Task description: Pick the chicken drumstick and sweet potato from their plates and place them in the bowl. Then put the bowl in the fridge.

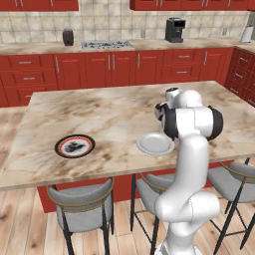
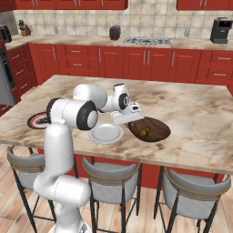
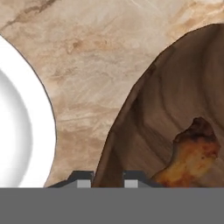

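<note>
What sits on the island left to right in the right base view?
Red-ringed plate → pale plate → gripper at the bowl's left rim → wooden bowl holding the chicken drumstick.

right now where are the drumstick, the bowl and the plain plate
chicken drumstick [image 3: 192,155], hand view, on its lumpy meaty middle
bowl [image 2: 157,129], right base view, on the bare inner wall
plain plate [image 1: 155,143], left base view, on its bare centre

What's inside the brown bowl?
The chicken drumstick lies inside the bowl, near its rim. The gripper sits at the bowl's edge. The robot's hand covers part of the bowl in the right base view, so anything lying under there can't be seen.
</note>
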Motion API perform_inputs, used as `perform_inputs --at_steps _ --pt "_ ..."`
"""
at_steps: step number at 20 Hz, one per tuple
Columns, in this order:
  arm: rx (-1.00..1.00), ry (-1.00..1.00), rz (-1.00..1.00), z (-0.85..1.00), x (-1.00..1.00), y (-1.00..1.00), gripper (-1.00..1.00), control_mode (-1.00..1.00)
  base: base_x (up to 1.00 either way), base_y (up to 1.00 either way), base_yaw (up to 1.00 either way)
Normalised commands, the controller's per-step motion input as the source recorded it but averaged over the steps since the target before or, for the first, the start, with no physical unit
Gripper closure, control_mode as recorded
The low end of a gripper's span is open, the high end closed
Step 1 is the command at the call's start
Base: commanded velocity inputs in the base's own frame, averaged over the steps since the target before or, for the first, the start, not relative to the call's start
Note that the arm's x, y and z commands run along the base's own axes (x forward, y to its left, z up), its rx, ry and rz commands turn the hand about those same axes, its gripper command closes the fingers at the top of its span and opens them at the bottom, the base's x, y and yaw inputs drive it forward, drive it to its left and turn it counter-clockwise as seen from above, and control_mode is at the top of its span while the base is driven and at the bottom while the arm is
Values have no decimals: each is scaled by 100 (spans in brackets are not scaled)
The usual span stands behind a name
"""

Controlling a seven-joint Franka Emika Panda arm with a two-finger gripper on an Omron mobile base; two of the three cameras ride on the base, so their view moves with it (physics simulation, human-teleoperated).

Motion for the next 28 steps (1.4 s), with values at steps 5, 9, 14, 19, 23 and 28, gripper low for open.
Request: perform_inputs --at_steps 5,9,14,19,23,28 --pt "-18 -18 0 5 -15 22 100 -100 0 0 0" --pt "-13 -28 0 19 -17 22 100 -100 0 0 0" --pt "-14 -21 0 11 -16 27 100 -100 0 0 0" --pt "-18 -5 0 25 -8 30 100 -100 0 0 0" --pt "-20 1 0 45 -4 29 100 -100 0 0 0" --pt "-16 4 0 31 -20 33 100 -100 0 0 0"
